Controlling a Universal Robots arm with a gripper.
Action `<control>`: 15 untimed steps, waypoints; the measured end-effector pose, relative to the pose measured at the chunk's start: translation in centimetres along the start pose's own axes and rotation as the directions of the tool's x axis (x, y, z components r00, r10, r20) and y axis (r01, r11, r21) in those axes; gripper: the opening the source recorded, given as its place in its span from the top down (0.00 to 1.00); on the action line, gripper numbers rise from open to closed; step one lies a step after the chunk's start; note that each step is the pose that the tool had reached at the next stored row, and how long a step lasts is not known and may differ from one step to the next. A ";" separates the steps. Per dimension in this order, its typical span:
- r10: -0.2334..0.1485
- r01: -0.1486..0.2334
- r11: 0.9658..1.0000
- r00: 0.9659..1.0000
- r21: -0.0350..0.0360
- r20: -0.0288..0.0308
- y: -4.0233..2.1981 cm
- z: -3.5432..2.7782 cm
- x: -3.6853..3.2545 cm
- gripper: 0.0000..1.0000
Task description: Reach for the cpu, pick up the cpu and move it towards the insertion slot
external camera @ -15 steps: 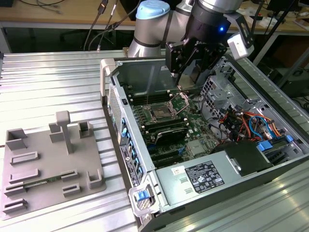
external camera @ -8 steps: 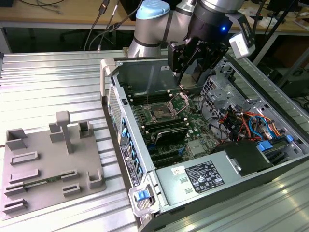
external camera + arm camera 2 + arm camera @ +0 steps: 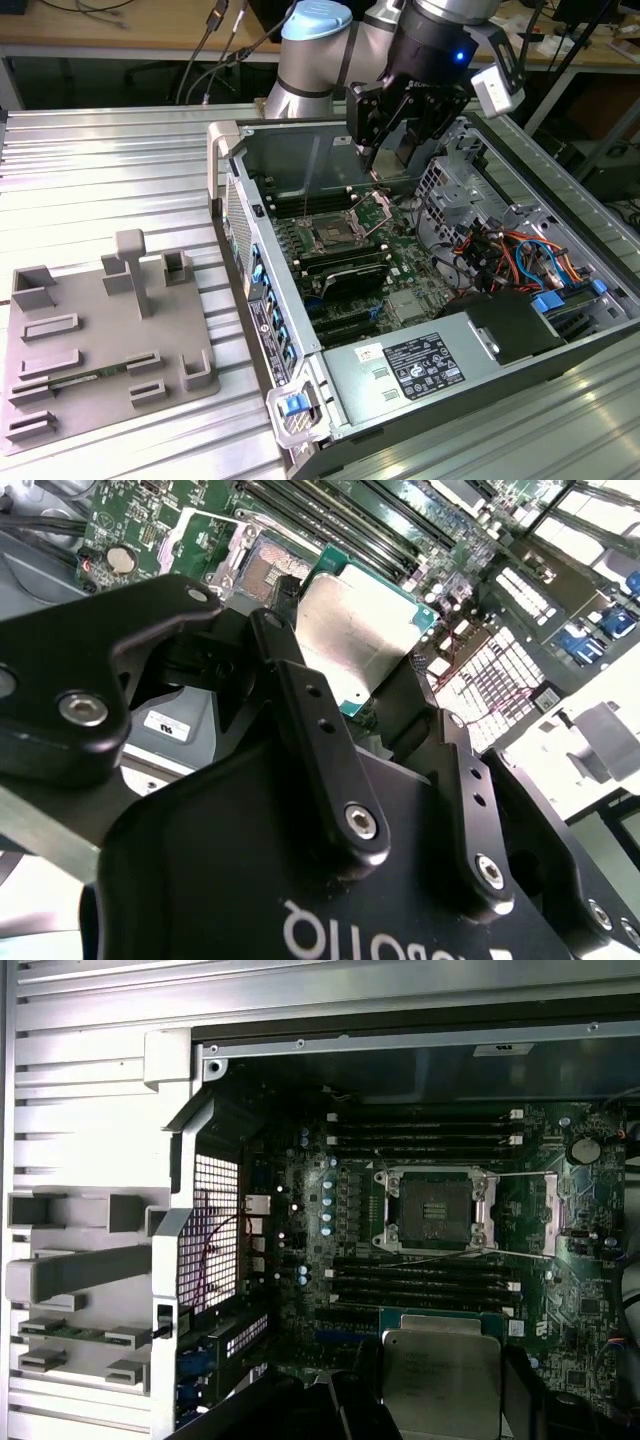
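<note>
Silvery and flat, the cpu (image 3: 355,640) sits pinched between the two black fingers (image 3: 320,730) of the tool (image 3: 345,695), and in both wrist views you can see its shiny top with a thin green edge around it. The tool is closed on the chip, one finger on each side, so it holds the chip by its edges and leaves the flat top bare. I think it is held level like that so it can go down flat. The landmark to watch is the insertion slot (image 3: 437,1208), the square socket with a silver frame and a dark middle on the green motherboard (image 3: 300,1220). Its frame looks swung open, with a thin wire lever (image 3: 520,1174) beside it, most likely so the chip can drop in. In the first wrist view the cpu (image 3: 440,1375) hangs in the air near the slot but not over it yet, past a row of long black memory slots (image 3: 420,1285). In the exterior view the tool (image 3: 392,150) hovers above the open computer case (image 3: 600,320), up over the slot (image 3: 330,237). Well away from the slot, outside the case on the ribbed metal surface (image 3: 100,170), lies a grey plastic tray (image 3: 100,340) with raised blocks.
</note>
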State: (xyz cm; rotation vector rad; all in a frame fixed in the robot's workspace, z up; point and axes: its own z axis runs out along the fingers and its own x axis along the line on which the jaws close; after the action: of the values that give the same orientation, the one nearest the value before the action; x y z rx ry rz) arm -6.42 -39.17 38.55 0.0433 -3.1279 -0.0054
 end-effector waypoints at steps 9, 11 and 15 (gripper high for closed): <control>0.000 0.000 1.000 1.000 0.000 0.000 2.34 0.51 -0.45 0.45; 0.001 -0.001 1.000 1.000 0.000 -0.001 2.97 0.67 -0.65 0.45; 0.002 -0.002 1.000 1.000 0.000 -0.001 3.81 0.92 -0.82 0.45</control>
State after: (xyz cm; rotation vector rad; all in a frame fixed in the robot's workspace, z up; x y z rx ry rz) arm -5.71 -35.33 37.63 0.0400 -3.1267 -0.0053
